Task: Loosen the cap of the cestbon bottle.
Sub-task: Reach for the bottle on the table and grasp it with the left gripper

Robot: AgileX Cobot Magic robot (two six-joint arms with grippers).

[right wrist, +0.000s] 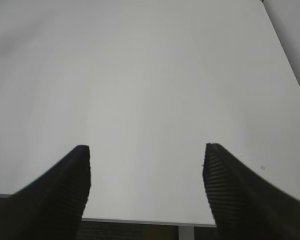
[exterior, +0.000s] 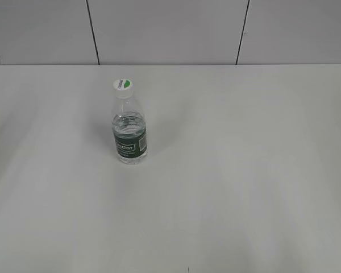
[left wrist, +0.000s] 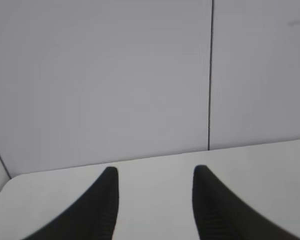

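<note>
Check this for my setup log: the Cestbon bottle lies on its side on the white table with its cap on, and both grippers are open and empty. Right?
Not quite. The cestbon bottle stands upright, as the exterior view shows, with the cap on top. The rest holds: the table is white, and the left gripper and right gripper are open and empty.

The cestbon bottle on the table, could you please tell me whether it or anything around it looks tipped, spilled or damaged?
Nothing stands out. The cestbon bottle stands upright on the white table, its cap seated on top, with no puddle or dent visible. Neither the left hand nor the right hand is near it; both are open and empty.
</note>
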